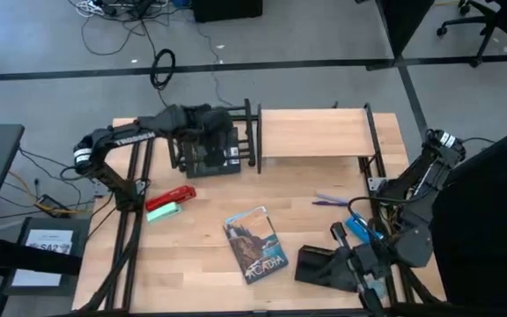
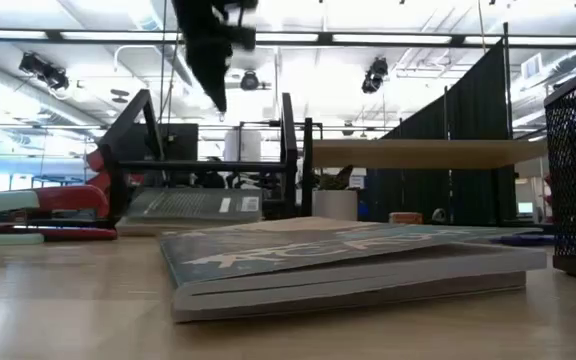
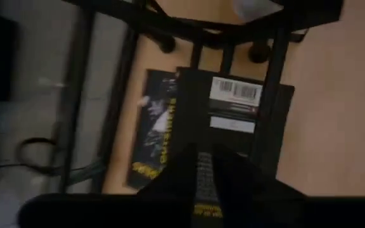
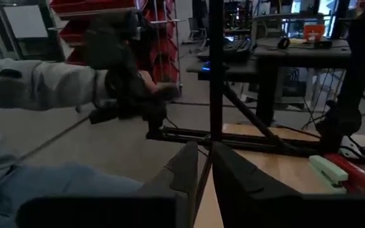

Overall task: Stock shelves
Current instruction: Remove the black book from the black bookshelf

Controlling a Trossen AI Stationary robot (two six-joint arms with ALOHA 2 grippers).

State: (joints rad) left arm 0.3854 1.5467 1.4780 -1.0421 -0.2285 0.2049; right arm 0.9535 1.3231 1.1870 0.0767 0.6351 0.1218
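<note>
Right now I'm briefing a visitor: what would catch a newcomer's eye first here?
The left pincer over the black rack at the table's far side, a dark book beneath. Then the illustrated book lying flat mid-table, and the red stapler nearer the left edge.

We see two small shelves standing upright side by side at the far edge of the counter (image 1: 209, 291): an open black tube-frame rack (image 1: 252, 132) with a dark book lying inside, and a light wood plank top (image 1: 313, 134) on black legs.
</note>
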